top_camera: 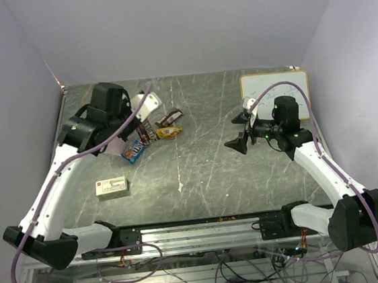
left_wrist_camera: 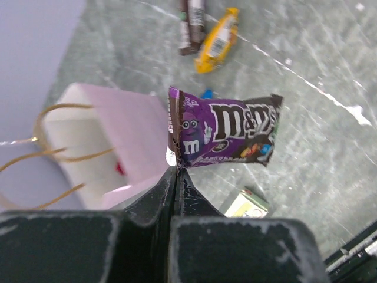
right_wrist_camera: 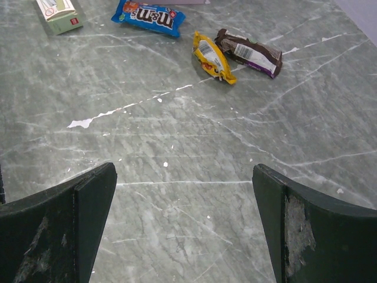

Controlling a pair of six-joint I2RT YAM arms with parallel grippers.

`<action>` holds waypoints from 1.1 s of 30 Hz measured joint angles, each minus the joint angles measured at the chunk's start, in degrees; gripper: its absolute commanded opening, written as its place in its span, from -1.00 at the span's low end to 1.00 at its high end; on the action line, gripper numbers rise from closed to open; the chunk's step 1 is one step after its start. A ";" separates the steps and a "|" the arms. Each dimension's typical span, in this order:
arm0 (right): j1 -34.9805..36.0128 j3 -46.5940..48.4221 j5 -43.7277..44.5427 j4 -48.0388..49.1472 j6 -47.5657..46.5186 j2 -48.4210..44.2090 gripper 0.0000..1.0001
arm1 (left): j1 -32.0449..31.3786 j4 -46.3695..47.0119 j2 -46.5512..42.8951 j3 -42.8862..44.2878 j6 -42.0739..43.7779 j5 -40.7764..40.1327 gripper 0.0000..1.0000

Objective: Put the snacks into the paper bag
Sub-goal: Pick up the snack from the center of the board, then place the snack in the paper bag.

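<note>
1. Snacks are spread over the far left of the bench [top_camera: 212, 173], and one of them, a purple M&M's packet [left_wrist_camera: 227, 132], is pinched in the left jaws, which are pressed together on its crimped short edge.
2. The rest of that packet sticks out beyond the jaws, printed face towards the wrist camera. It lies just beside the right wall of the paper bag [left_wrist_camera: 112, 141] and is not inside it.
3. The pale pink bag sits at the far left of the bench under the left arm [top_camera: 52, 189]. Its mouth is open towards the wrist camera and its thin gold cord handles [left_wrist_camera: 53, 153] loop out to the left.
4. Something small and red [left_wrist_camera: 119, 168] shows inside the bag, but it is too blurred to name.
5. A blue M&M's packet [right_wrist_camera: 149, 16] lies flat on the bench just right of the bag.
6. A yellow packet [right_wrist_camera: 213, 58] and a brown candy bar [right_wrist_camera: 247, 52] lie side by side further right, close together. The bar is the farther of the two.
7. A pale box with a red mark [top_camera: 111, 186] rests on the near left of the bench, apart from the snacks.
8. The right jaws are spread wide and hold nothing. They hang over bare bench on the right, well apart from the snacks.
9. A tan-framed whiteboard [top_camera: 275, 88] lies at the far right, behind the right arm [top_camera: 320, 168]
</note>
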 measured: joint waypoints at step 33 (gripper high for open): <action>-0.48 -0.07 -0.02 0.13 0.02 -0.04 1.00 | 12.07 14.03 7.41 12.57 2.19 -31.54 -0.86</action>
